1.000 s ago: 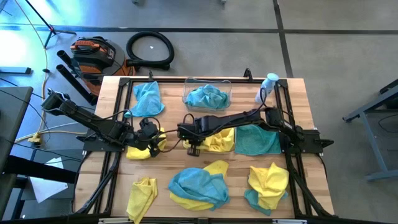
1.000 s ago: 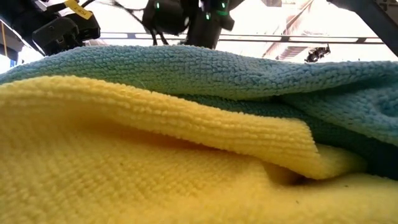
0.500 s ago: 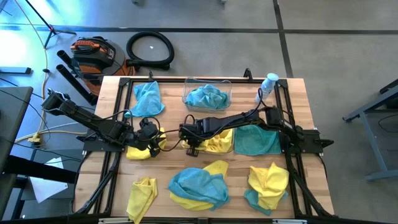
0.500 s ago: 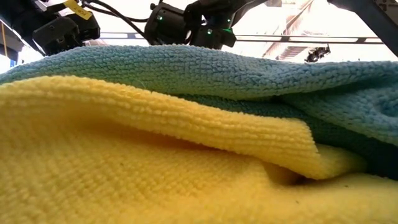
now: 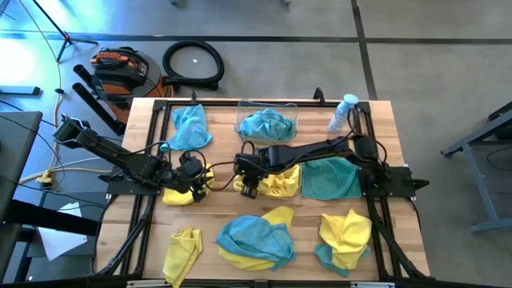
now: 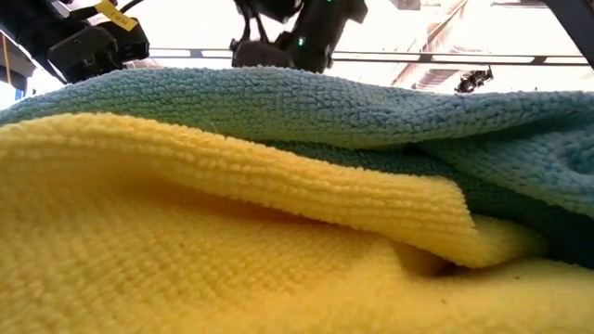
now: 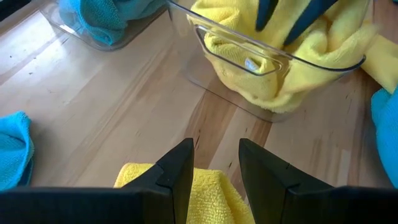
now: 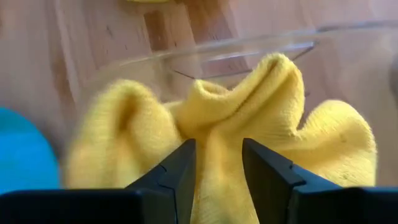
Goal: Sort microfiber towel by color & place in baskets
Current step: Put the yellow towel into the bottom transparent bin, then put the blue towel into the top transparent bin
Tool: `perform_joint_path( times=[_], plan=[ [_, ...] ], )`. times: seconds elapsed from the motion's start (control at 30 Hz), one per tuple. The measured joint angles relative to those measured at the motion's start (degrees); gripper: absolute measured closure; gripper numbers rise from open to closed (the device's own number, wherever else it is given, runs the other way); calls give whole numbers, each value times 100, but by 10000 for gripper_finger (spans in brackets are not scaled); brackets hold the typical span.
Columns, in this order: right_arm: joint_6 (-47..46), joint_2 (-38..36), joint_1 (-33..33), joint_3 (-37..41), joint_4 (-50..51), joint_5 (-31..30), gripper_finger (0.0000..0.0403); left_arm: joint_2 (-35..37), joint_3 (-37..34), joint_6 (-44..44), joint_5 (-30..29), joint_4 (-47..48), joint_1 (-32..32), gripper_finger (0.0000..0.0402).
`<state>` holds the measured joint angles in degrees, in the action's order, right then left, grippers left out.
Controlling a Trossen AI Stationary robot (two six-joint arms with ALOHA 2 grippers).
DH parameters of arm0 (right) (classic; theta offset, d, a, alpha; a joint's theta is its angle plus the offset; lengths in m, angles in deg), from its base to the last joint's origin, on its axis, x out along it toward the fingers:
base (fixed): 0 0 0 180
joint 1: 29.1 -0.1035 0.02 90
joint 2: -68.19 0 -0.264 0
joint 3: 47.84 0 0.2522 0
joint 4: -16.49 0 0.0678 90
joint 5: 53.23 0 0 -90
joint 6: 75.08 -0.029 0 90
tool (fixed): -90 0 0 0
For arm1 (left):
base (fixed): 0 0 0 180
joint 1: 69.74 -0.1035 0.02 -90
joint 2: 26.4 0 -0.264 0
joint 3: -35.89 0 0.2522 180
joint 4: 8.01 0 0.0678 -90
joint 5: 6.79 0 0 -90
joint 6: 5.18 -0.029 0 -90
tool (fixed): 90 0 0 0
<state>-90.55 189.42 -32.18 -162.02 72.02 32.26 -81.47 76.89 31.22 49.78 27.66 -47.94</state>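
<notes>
Our right gripper [image 5: 249, 186] has risen a little since a second ago, and now it hangs over the left end of the middle basket [image 7: 273, 62]. Its fingers [image 8: 177, 171] stand a little apart, pointing down at the yellow towel [image 8: 249, 143] bunched in that basket, and we see nothing pinched between them. Our left gripper [image 5: 194, 178] sits just left of it over another yellow towel [image 5: 178, 194] on the wood, fingers [image 7: 180, 171] parted a little, gripping nothing. The far basket [image 5: 266, 122] holds a blue towel [image 5: 266, 125]. More yellow and blue towels lie loose along the near side.
</notes>
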Motion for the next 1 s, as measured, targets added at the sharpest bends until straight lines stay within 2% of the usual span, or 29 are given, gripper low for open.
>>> perform_joint_path(
  times=[0.17, 0.37, 0.47, 0.6, 0.73, 0.87, 1.0],
  plan=[
    [93, -120, -197, 1, 259, -306, 277, 0, 0, 1, 0, 29, 0, 284],
    [-145, -274, -540, 15, 799, -1202, 277, 0, 0, 46, 0, 57, -2, 284],
    [-144, -506, -692, 160, 739, -1347, 277, 0, 0, 48, 0, 57, -2, 284],
    [-493, -1148, -777, 1375, 138, -1332, 277, 0, 0, 66, 0, 57, -2, 284],
    [-1136, -2280, -888, 2960, -898, -1485, 277, 0, 0, 96, -2, 55, -2, 284],
    [-1264, -3564, -1184, 4119, -1851, -1959, 277, 0, 0, 117, -33, 45, -2, 284],
    [-1053, -4777, -1500, 4917, -2298, -2612, 277, 0, 0, 197, -37, 44, -2, 284]
  ],
)
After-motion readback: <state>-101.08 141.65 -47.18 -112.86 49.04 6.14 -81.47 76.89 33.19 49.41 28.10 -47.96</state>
